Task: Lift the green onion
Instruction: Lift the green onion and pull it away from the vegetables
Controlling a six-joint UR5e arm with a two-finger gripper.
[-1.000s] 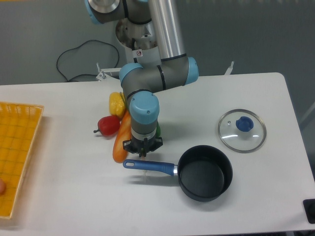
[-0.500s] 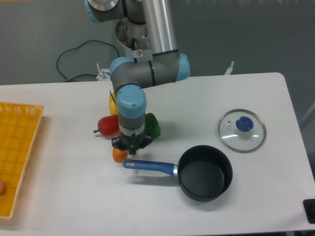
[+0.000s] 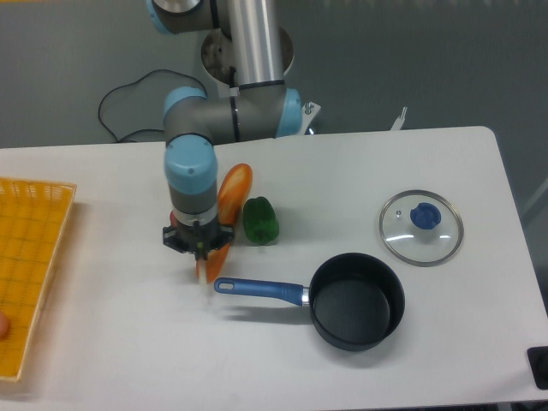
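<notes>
Only a short pale tip of the green onion [image 3: 199, 272] shows, poking out toward the table front from under my gripper [image 3: 199, 250]. The rest of the stalk is hidden beneath the wrist and arm. The gripper points straight down over it, left of the orange carrot [image 3: 234, 190] and the green bell pepper [image 3: 260, 220]. Its fingers are closed on the onion.
A black pot [image 3: 356, 300] with a blue handle [image 3: 261, 290] lies just right of the gripper. A glass lid [image 3: 420, 227] sits at the right. A yellow basket [image 3: 30, 257] is at the left edge. A sliver of red pepper [image 3: 171, 219] peeks out beside the wrist.
The arm has swung left by about a hand's width. The green pepper and the carrot's upper end are now uncovered; the red and yellow peppers are now hidden behind the wrist.
</notes>
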